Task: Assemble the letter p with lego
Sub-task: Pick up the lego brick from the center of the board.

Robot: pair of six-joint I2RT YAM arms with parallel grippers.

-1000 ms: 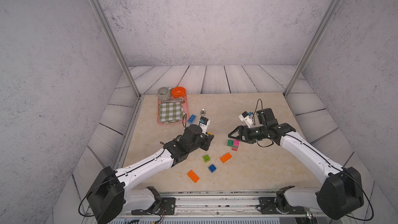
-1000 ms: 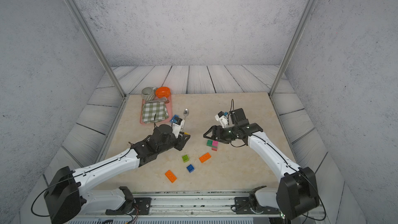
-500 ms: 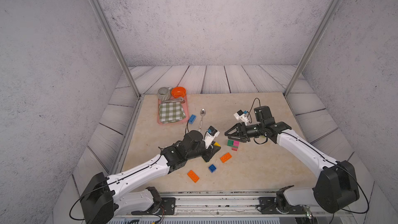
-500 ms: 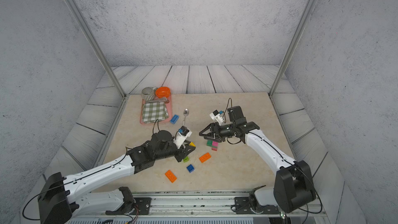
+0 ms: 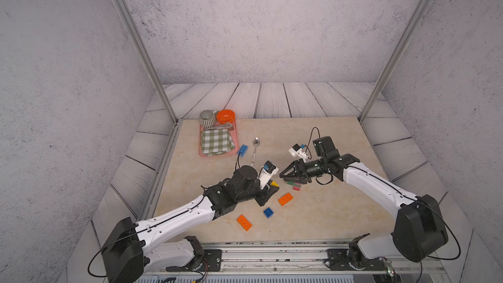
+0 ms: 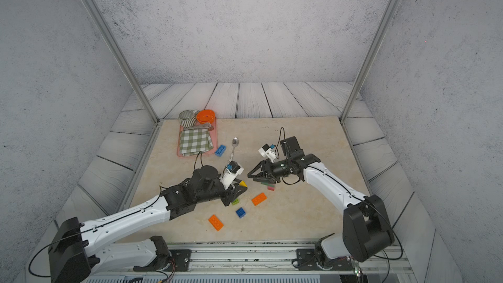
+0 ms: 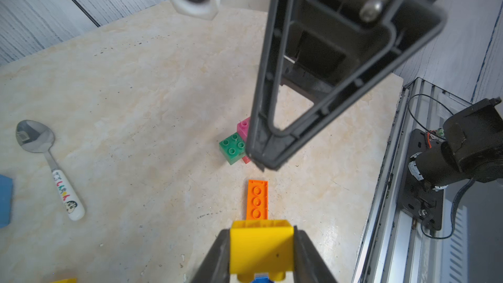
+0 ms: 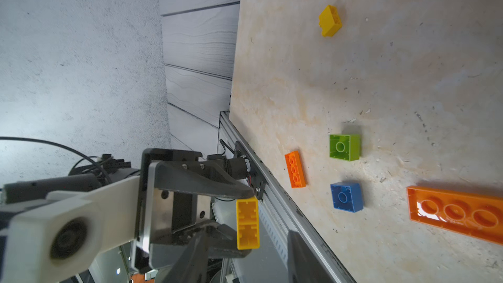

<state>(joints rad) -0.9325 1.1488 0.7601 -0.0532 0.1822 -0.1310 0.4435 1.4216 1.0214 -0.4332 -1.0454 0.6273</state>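
The left gripper (image 7: 261, 234) is clamping a yellow brick (image 7: 261, 249) above the table (image 5: 313, 221), near an orange brick (image 5: 285, 199). The right gripper (image 5: 283, 176), jaws standing partly apart and holding nothing, is hovering over a green brick (image 7: 232, 148) touching a pink brick (image 7: 243, 127) (a red edge is showing beside them). A blue brick (image 5: 268, 212) and a lime brick (image 8: 344, 147) are lying loose nearby.
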